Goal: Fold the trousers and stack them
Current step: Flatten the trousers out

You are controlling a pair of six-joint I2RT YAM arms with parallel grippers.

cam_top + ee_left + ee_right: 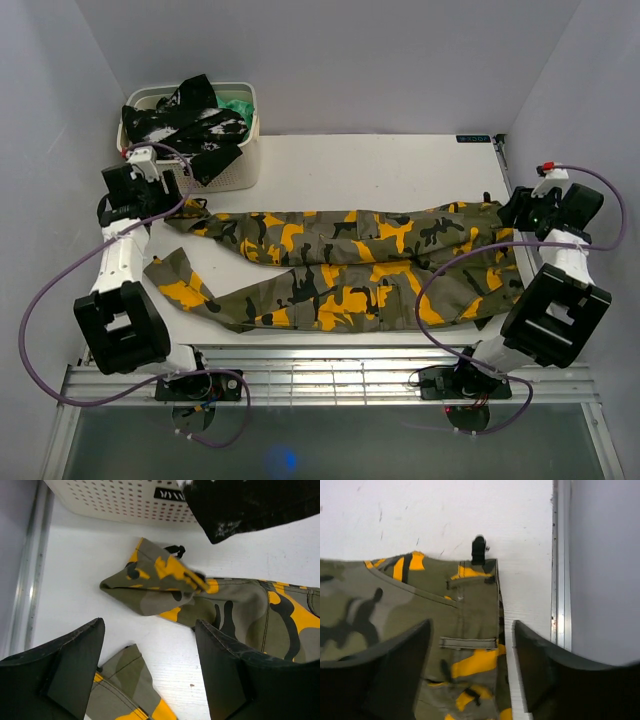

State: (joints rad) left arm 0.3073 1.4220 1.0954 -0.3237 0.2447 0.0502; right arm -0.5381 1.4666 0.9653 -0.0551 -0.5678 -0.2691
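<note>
Trousers (350,265) lay spread across the counter (400,170), cuffs (145,587) to the left, waistband (472,587) to the right, left pincer (150,625) stood apart above the cuffs, right pincer (471,625) stood apart above the waistband corner

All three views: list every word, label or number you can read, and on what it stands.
Black label on the white basket: white lettering, too blurred to read.
Small dark tag at the far edge of the table: too small to read.
Nothing else bears text.

Robot lab cell: plain walls (330,60), alu-frame table (400,170).
</note>
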